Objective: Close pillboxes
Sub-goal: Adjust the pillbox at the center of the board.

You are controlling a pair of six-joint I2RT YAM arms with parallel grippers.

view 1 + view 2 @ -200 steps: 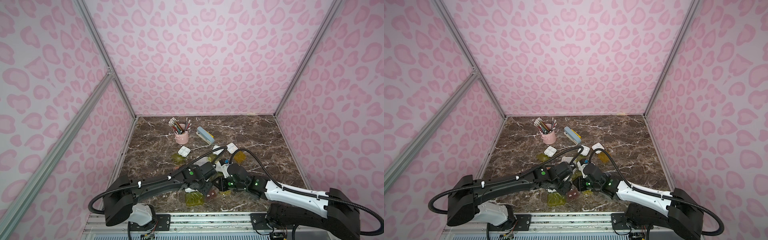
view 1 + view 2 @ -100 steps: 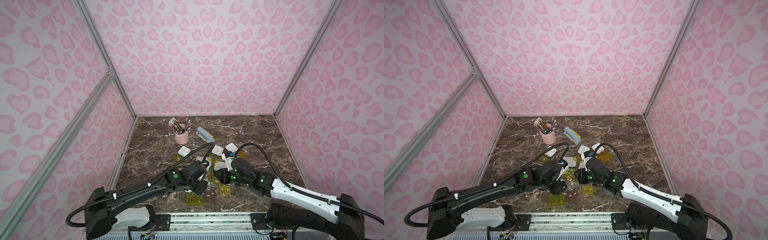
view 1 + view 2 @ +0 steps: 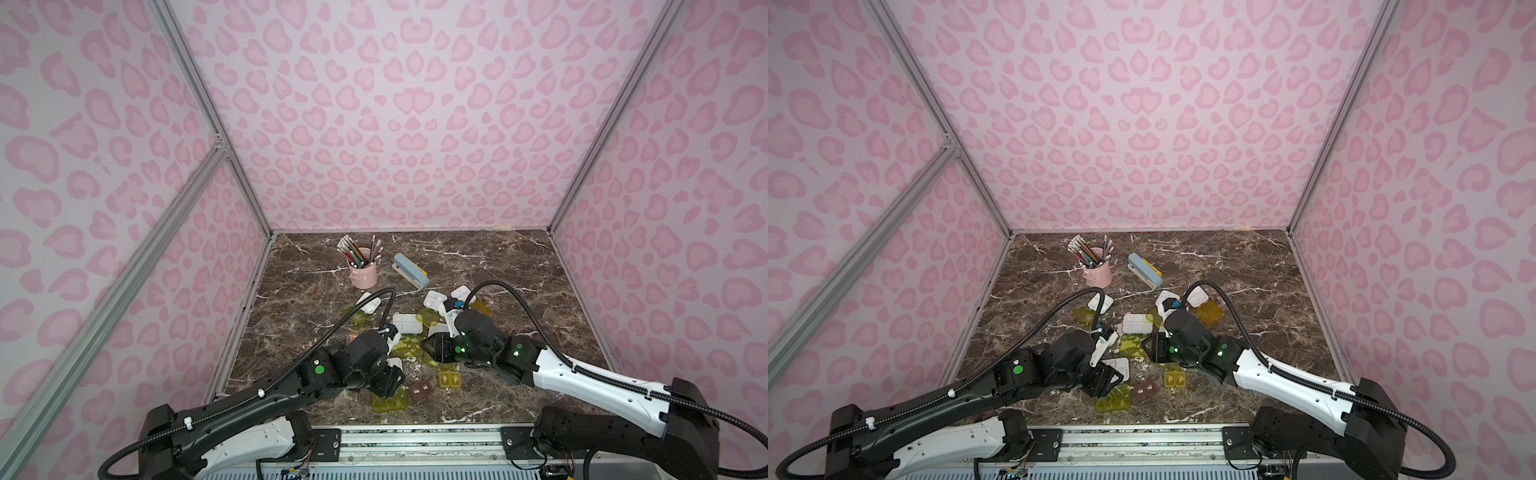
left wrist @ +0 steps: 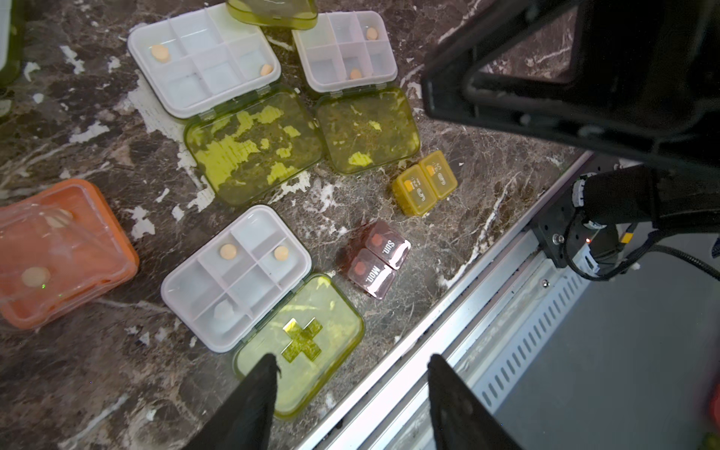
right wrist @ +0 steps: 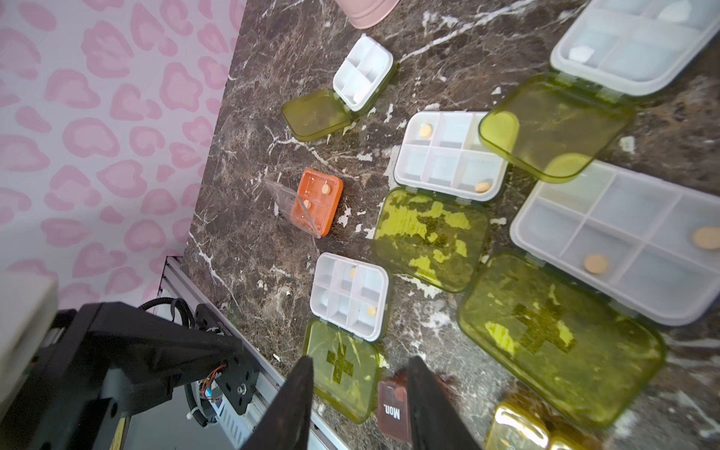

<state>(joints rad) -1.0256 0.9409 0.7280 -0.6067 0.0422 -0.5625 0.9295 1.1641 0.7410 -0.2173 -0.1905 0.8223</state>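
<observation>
- In both top views the left gripper [image 3: 390,384] and right gripper [image 3: 432,348] hang low over the pillboxes [image 3: 408,323]. The arms cover several cases, and from here I cannot tell how either's jaws stand.
- A pencil cup [image 3: 1098,272] and stapler [image 3: 1144,270] sit well beyond both grippers, unobstructed.
- Left wrist view: the left gripper's fingers [image 4: 257,393] are spread with nothing between them. A cross-marked lime lid [image 4: 300,343] lies flat open just under one fingertip, hinged to its white tray [image 4: 237,276].
- Beyond the tips, a brown case [image 4: 376,259] and yellow case [image 4: 424,183] are shut. A salmon case [image 4: 58,249] is cut off at the frame edge. The right arm [image 4: 584,78] blocks one corner.
- Right wrist view: the right gripper's fingers [image 5: 296,401] stand apart, pinching nothing. The brown case lies below them, half hidden behind one finger.
- The yellow case is blurred and cropped. The salmon case, farther out, shows its clear lid ajar.
</observation>
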